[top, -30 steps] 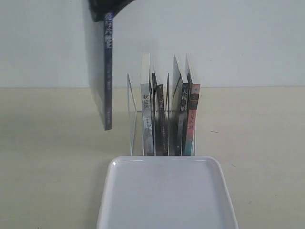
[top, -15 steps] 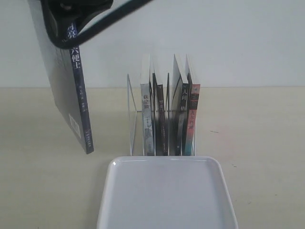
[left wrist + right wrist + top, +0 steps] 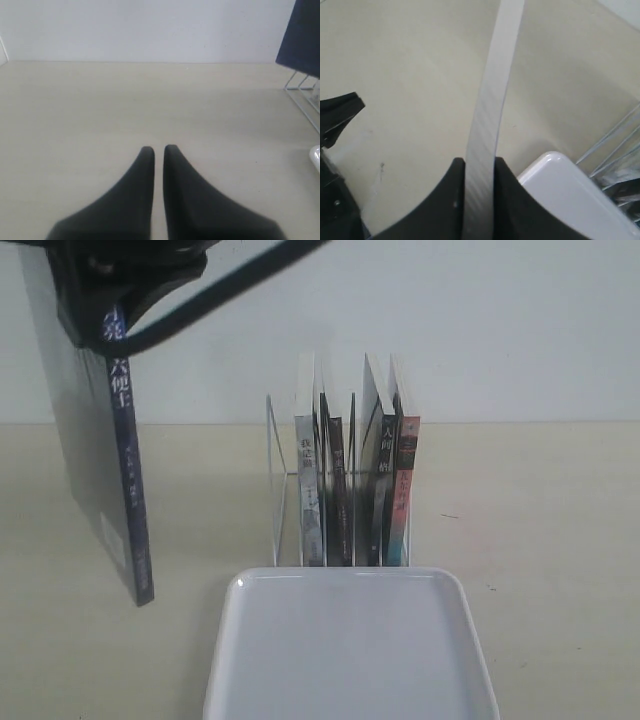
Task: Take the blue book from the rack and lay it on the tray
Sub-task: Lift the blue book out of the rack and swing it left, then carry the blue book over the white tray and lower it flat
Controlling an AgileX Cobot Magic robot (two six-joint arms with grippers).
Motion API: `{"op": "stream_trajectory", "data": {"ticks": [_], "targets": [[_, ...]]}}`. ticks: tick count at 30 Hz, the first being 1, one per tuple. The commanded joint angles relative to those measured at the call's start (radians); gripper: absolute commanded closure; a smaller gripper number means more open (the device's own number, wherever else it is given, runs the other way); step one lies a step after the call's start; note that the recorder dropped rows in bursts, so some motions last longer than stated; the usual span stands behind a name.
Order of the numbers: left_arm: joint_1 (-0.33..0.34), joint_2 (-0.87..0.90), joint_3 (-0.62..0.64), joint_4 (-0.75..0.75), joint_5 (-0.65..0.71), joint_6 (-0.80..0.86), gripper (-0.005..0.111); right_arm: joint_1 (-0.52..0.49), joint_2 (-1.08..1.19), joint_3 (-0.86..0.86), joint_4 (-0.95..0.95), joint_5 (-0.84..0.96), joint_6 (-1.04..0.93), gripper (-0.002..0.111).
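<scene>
Holding the thin dark-blue paperback book (image 3: pixel 125 470) upright with the right gripper (image 3: pixel 477 161), jaws clenched on it, left of the white glossy plastic tray (image 3: pixel 350 660) toward the left edge of the worktop (image 3: pixel 60 640), I'd swing it over, tip it flat, then lower. My left gripper (image 3: pixel 158 148) is closed, empty.

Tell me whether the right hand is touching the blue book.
Touching. The right wrist view shows the right hand clamped on the blue book, no gap.
</scene>
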Motion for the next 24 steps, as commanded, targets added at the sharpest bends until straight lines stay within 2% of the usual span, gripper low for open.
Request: {"op": "stream_trajectory", "data": {"ticks": [1, 4, 10, 15, 17, 18, 21, 22, 23, 24], "targets": [[-0.008, -0.002, 0.004, 0.003, -0.008, 0.002, 0.101, 0.0, 0.028, -0.005, 0.082, -0.024, -0.024, 0.108], [-0.008, -0.002, 0.004, 0.003, -0.008, 0.002, 0.101, 0.002, 0.05, -0.002, 0.128, -0.024, -0.041, 0.108], [-0.008, -0.002, 0.004, 0.003, -0.008, 0.002, 0.101, 0.048, -0.02, 0.115, 0.063, -0.024, -0.033, 0.108], [-0.008, -0.002, 0.004, 0.003, -0.008, 0.002, 0.101, 0.112, -0.201, 0.333, -0.18, -0.024, 0.132, 0.108], [-0.008, -0.002, 0.004, 0.003, -0.008, 0.002, 0.101, 0.132, -0.333, 0.516, -0.31, -0.024, 0.308, 0.108], [-0.008, -0.002, 0.004, 0.003, -0.008, 0.002, 0.101, 0.139, -0.422, 0.629, -0.405, -0.024, 0.46, 0.108], [-0.008, -0.002, 0.004, 0.003, -0.008, 0.002, 0.101, 0.139, -0.587, 0.842, -0.624, -0.024, 0.777, 0.108], [-0.008, -0.002, 0.004, 0.003, -0.008, 0.002, 0.101, 0.139, -0.619, 0.922, -0.745, -0.024, 0.835, 0.108], [-0.008, -0.002, 0.004, 0.003, -0.008, 0.002, 0.101, 0.139, -0.618, 0.962, -0.837, -0.024, 0.809, 0.108], [-0.008, -0.002, 0.004, 0.003, -0.008, 0.002, 0.101, 0.139, -0.608, 0.966, -0.847, -0.024, 0.781, 0.108]]}}
